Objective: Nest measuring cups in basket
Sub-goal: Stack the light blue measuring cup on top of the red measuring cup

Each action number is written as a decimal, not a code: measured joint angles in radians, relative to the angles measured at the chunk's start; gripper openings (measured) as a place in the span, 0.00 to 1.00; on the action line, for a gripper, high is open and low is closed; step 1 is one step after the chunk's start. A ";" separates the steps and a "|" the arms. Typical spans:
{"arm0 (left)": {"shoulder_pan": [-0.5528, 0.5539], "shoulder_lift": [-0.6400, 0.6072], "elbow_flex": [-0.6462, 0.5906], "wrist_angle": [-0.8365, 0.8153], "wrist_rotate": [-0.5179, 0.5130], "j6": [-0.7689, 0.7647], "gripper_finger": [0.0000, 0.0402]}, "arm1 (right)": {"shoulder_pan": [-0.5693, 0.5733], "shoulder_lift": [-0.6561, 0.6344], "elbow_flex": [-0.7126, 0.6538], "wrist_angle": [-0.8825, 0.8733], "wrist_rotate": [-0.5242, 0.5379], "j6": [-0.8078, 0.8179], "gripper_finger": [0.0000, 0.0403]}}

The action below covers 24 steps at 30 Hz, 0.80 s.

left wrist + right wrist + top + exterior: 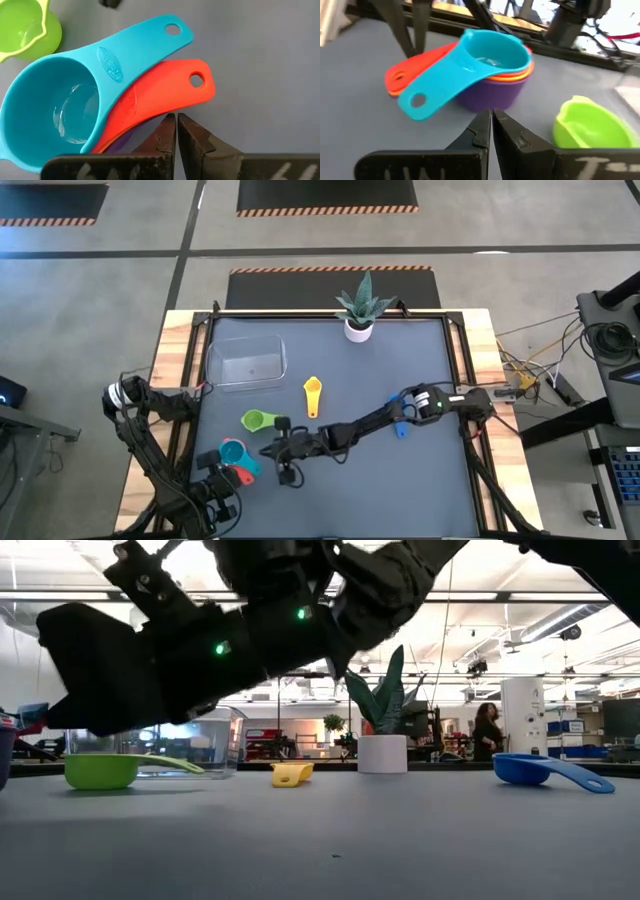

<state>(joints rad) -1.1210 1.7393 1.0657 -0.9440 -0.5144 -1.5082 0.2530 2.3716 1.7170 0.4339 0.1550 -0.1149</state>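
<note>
**Both jaws pressed together, nothing held**

Jaws of the left gripper [176, 131] are closed and empty, just beside the red cup's [160, 97] handle. The right gripper [491, 126] is likewise closed and empty, near a nested stack: teal cup [485, 52] on top, orange and red below, purple cup [492, 92] at the bottom. The green cup [256, 420] sits nearby, the yellow cup [312, 394] mid-table, and the blue cup [545, 770] apart. The clear basket [245, 361] stands beside the potted plant [360, 308].
</note>
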 joint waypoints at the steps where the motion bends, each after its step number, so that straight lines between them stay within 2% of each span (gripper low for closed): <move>1: 0.000 0.000 0.000 0.000 0.000 0.000 0.00 | 0.000 0.009 0.002 0.014 -0.015 0.014 0.02; 5: 0.000 0.000 0.000 -0.002 0.000 -0.004 0.00 | 0.011 0.022 0.019 0.032 -0.058 0.036 0.02; 13: 0.000 0.000 0.000 -0.002 -0.001 -0.034 0.00 | 0.046 0.024 0.053 0.047 -0.057 0.000 0.02; 18: 0.002 0.000 0.000 -0.001 -0.051 -0.067 0.00 | 0.048 0.022 0.064 -0.022 0.036 -0.050 0.02; 24: 0.005 0.000 0.000 0.005 -0.072 -0.096 0.00 | 0.037 0.013 0.066 -0.062 0.075 -0.067 0.02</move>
<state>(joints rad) -1.1164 1.7397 1.0657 -0.9386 -0.5865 -1.6038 0.2897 2.3844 1.7828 0.3721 0.2303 -0.1817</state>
